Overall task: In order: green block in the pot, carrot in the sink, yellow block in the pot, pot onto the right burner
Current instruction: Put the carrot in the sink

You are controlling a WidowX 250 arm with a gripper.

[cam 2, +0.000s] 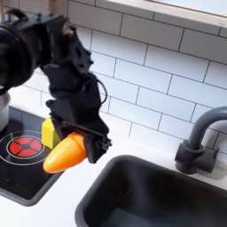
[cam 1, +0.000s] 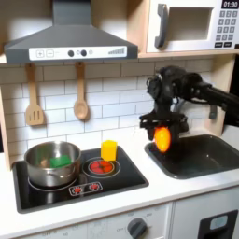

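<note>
Between the jaws of our gripper (cam 1: 161,130) we see the carrot (cam 1: 162,140) clamped, hanging above the sink's (cam 1: 207,159) left edge in the first exterior view. Farther left, the yellow block (cam 1: 109,149) stands beside the pot (cam 1: 37,168), which holds the green block (cam 1: 61,161).

- The first exterior view stood in front of the toy kitchen, facing the tiled wall, far enough to take in the stove (cam 1: 79,179), sink (cam 1: 201,157) and microwave (cam 1: 191,26).
- The second exterior view sat much nearer, looking down across the counter.
- Both exterior views shared the sink (cam 2: 155,195) and red burner (cam 2: 22,146).
</note>
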